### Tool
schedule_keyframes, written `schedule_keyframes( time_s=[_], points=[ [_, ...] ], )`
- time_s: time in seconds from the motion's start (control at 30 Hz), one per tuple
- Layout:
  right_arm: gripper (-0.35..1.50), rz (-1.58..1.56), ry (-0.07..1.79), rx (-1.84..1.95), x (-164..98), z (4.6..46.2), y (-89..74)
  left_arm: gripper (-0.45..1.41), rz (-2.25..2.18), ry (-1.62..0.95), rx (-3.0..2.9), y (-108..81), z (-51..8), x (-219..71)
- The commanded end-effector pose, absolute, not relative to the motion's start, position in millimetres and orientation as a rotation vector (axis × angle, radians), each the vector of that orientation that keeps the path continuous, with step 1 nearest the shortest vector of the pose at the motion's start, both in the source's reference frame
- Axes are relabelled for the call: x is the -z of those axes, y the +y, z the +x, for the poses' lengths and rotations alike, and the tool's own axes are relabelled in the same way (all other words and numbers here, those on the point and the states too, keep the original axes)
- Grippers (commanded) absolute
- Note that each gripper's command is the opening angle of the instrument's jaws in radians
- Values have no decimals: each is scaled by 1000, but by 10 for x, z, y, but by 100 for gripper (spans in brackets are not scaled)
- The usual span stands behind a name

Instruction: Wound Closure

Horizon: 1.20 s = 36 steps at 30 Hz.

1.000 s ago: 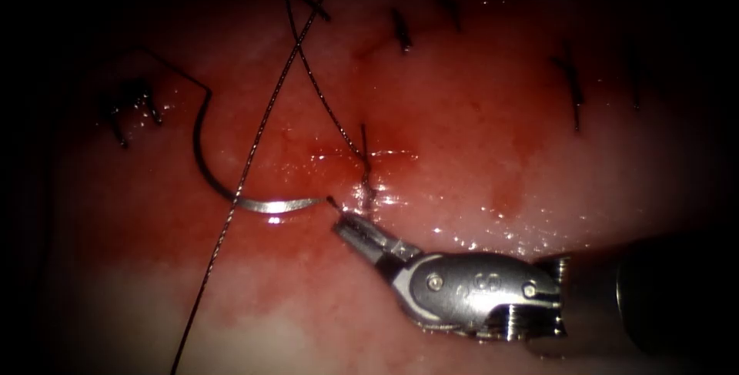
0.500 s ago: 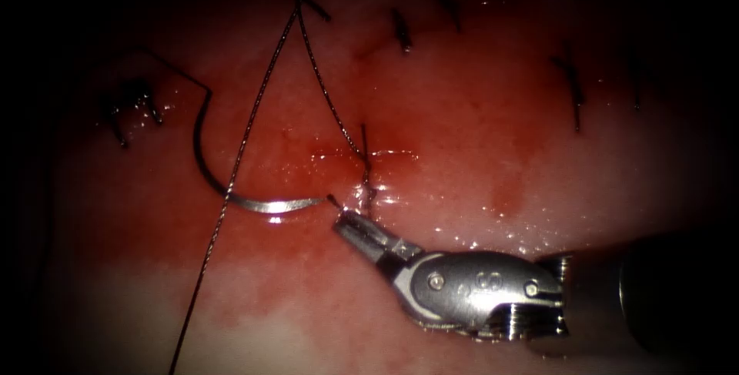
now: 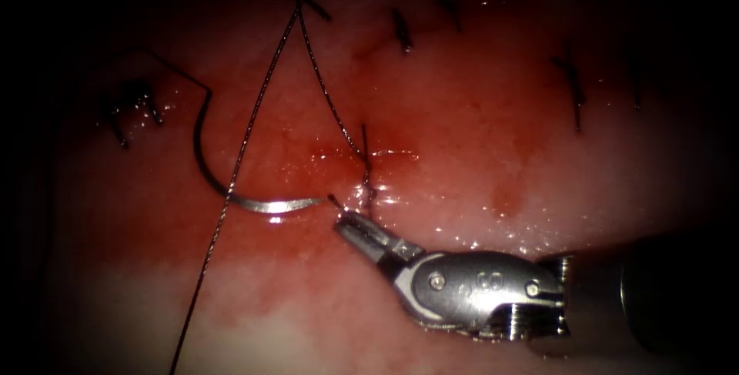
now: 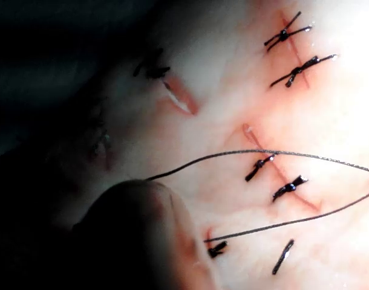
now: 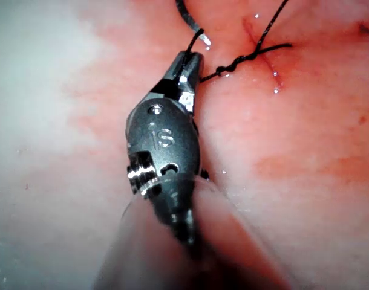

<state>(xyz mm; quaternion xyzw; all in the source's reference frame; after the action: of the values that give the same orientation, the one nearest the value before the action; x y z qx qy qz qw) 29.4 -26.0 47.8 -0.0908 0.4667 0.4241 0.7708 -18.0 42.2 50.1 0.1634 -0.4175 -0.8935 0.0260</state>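
Observation:
My right tool (image 3: 348, 226) comes in from the right, its jaws shut on the short thread end (image 5: 216, 74) just below the dark stitch (image 3: 365, 169) on the tissue (image 3: 477, 136). In the right wrist view the jaws of the right tool (image 5: 188, 63) pinch that end beside the knot (image 5: 244, 59). The curved needle (image 3: 231, 194) lies free on the tissue left of the stitch, held by neither tool, its point near my right tool's tip. A long thread (image 3: 231, 179) runs from the top down to the front edge. The left tool's shaft (image 4: 136, 223) is blurred, with two thread strands (image 4: 275, 154) running past it.
Several finished stitches (image 3: 573, 86) sit along the back and right of the tissue, and a dark knotted one (image 3: 127, 105) lies at the far left. Red fluid (image 3: 323, 163) pools around the stitch being worked. The two long strands cross near the top (image 3: 296, 4).
The long thread strand has swung slightly left and its crossing point has moved up. My right tool and the needle have stayed put.

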Motion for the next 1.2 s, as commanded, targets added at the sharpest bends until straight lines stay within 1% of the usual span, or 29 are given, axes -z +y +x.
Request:
schedule_keyframes(
  time_s=[0.03,0.23,0.7,1.2],
  points=[
    [-35,-193,1012,-919,-482,299,-269,-45,506,-1290,2761,421,-186,-507],
    [-35,-202,1015,-924,-481,300,-268,-45,506,-1290,2761,421,-186,-507],
    [-35,-205,1013,-927,-482,301,-268,-45,517,-1316,2708,418,-206,-524],
    [-35,-205,1013,-927,-481,301,-268,-45,578,-1327,2721,475,-187,-576]
  ],
)
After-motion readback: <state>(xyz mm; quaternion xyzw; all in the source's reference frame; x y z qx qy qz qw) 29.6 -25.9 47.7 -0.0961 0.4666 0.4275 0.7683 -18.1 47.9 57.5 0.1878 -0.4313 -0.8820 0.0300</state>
